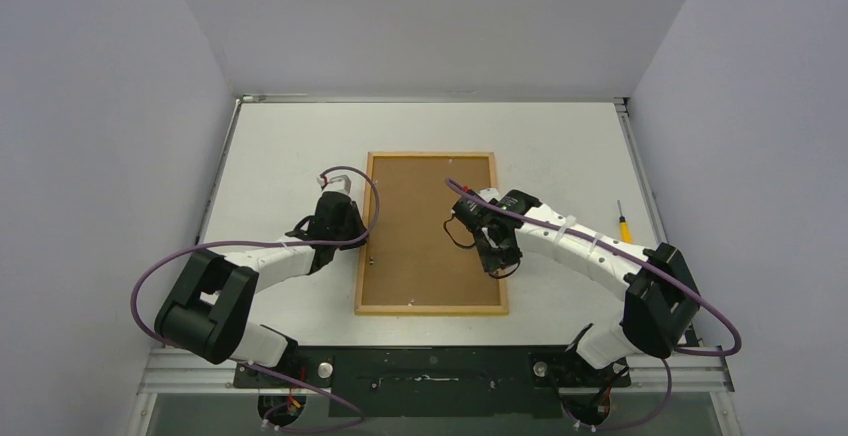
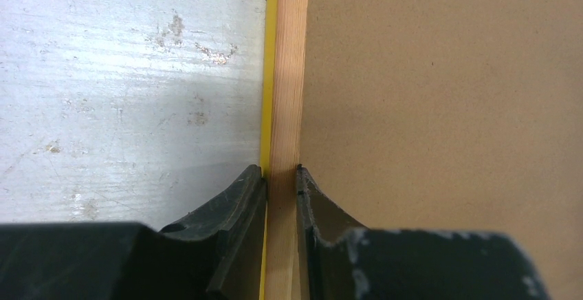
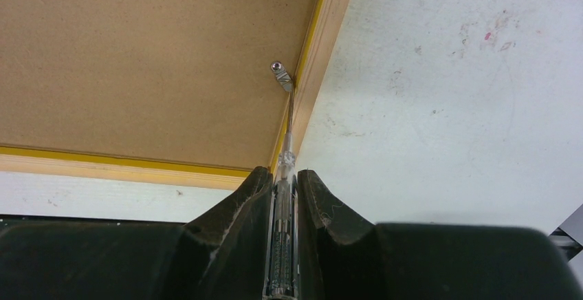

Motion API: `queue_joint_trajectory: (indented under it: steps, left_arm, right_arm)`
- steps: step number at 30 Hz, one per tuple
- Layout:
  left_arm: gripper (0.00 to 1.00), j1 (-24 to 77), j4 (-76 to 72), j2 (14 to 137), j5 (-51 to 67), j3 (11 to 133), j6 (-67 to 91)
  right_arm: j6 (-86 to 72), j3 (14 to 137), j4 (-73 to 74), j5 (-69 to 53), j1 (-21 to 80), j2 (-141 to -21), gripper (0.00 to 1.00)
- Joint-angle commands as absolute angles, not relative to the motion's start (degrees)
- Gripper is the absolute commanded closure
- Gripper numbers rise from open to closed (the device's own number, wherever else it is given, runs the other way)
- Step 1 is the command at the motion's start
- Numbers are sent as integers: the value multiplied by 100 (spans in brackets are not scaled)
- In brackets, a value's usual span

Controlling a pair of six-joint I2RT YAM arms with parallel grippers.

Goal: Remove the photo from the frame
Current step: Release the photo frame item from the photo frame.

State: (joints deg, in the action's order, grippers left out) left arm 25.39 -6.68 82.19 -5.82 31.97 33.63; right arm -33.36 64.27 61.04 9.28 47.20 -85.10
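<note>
Grey walls [image 1: 90, 106], white table [image 1: 280, 156]. frame [image 1: 425, 196] lies face down mid-table, long axis running away from the arm bases, brown backing [image 2: 447, 107] up. photo not visible; I judge it sits under the backing.

left claw [image 2: 282, 173] is narrow and clamped across the wood rim [image 2: 285, 73] on the frame's left side, one finger on the table side, one on the backing.

right claw [image 3: 283, 176] is narrow, holding a clear-handled screwdriver [image 3: 290, 118]. The shaft points straight ahead of the claw along the inside of the right rim, near a corner, with its tip at a small metal tab [image 3: 278, 71].

That tip-to-tab line is what matters. The tab looks angled over the backing, so it probably needs turning clear. The right arm does the work while the left only braces.

Spare yellow-handled screwdriver [image 1: 623, 226] lies well right of the frame.
</note>
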Motion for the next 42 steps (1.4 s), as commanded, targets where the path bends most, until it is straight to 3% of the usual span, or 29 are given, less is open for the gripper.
queue_joint_trajectory:
  steps: [1, 12, 22, 28, 36, 42]
  left_arm:
    - [100, 2559, -962, 8253, -305, 3309, 3444]
    - [100, 2558, -842, 8262, -466, 3353, 3487]
    - [100, 2559, -778, 8145, -569, 3342, 3456]
    - [100, 2558, -844, 8029, -529, 3276, 3449]
    - [83, 2564, -1007, 7767, -491, 3087, 3403]
    - [64, 2565, -1040, 7686, -488, 3052, 3368]
  right_arm:
    - [-3388, 6736, 5607, 48, 4768, -8443, 95]
    - [-3341, 6979, 5595, -180, 4756, -8406, 95]
    - [-3630, 6972, 6053, 1318, 4646, -8397, 95]
    - [-3523, 6709, 4956, 1635, 4476, -7750, 95]
    - [-3041, 5841, 3036, 1336, 3881, -7075, 95]
    - [-2673, 5443, 2143, 534, 3397, -7057, 95]
